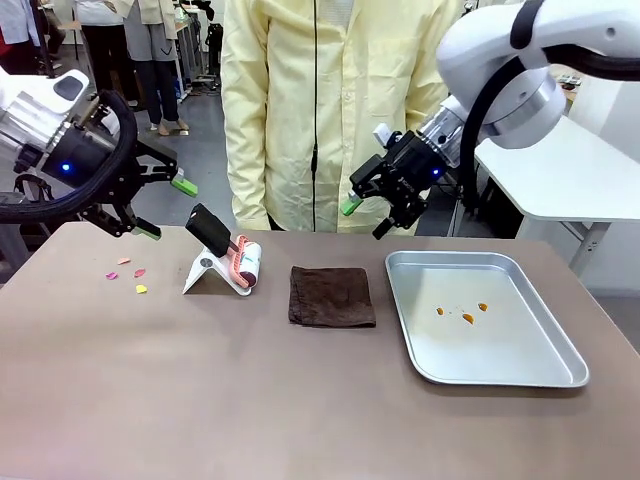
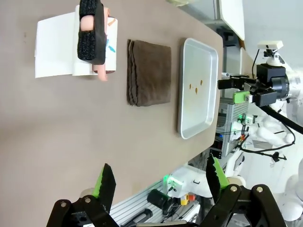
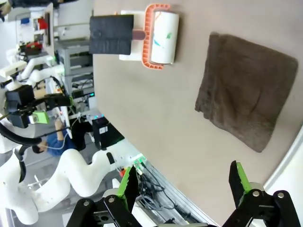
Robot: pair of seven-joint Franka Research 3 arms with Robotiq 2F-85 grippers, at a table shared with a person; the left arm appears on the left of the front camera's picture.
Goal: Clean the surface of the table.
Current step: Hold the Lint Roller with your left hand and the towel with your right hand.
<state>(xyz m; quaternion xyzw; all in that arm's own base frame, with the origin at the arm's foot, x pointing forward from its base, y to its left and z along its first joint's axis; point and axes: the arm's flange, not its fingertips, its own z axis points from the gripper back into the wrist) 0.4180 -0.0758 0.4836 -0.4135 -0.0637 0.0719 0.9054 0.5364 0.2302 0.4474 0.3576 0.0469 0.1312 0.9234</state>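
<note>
Nothing is held yet: the left tool (image 1: 167,209) and the right tool (image 1: 366,218) both hang above the far edge of the table (image 1: 200,400) with their fingers spread and nothing between them. The table fills the foreground, and its grey-brown top carries a few pink and yellow scraps (image 1: 130,275) near its left side, with the lint roller (image 1: 245,262) on its white stand (image 1: 203,275) just beside them. The likeliest trouble is the roller: it leans on a light stand, so a grasp that is off-centre on the black handle could tip the stand or drag it along. The scraps look thin and light, so a sweeping pass might push them off the edge instead of picking them up. The brown cloth (image 1: 331,296) lies folded between roller and tray (image 1: 560,370); a pinch at one corner would probably unfold it or bunch it. Both arms reaching for the middle could crowd each other, and the person (image 1: 320,110) stands close behind.
</note>
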